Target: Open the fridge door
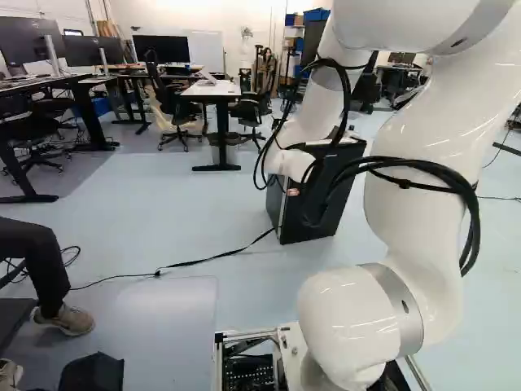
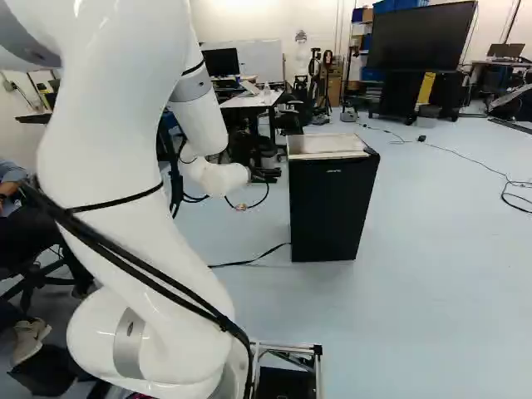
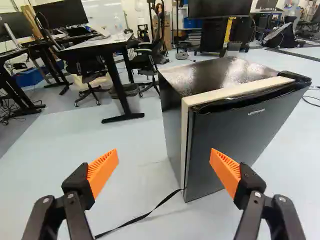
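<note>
In the right base view my gripper [image 2: 266, 174] hangs to the left of the black fridge [image 2: 332, 208], at about the height of its upper part. The wrist view shows the gripper [image 3: 164, 167] open, its orange pads wide apart with floor and the fridge's near edge between them. The fridge's dark door [image 3: 240, 135] stands ahead and to one side, beyond one finger; it looks closed, with a pale strip along its edge. A recessed lip runs under the door's top edge. Partly behind my arm in the left base view stands the same fridge [image 1: 334, 204].
A black strap [image 3: 145, 216] lies on the floor, reaching the fridge's foot. Beyond the fridge are a desk [image 1: 213, 91], chairs and a large screen [image 2: 422, 36]. A person's leg and shoe [image 1: 67, 320] are close at the left of the left base view.
</note>
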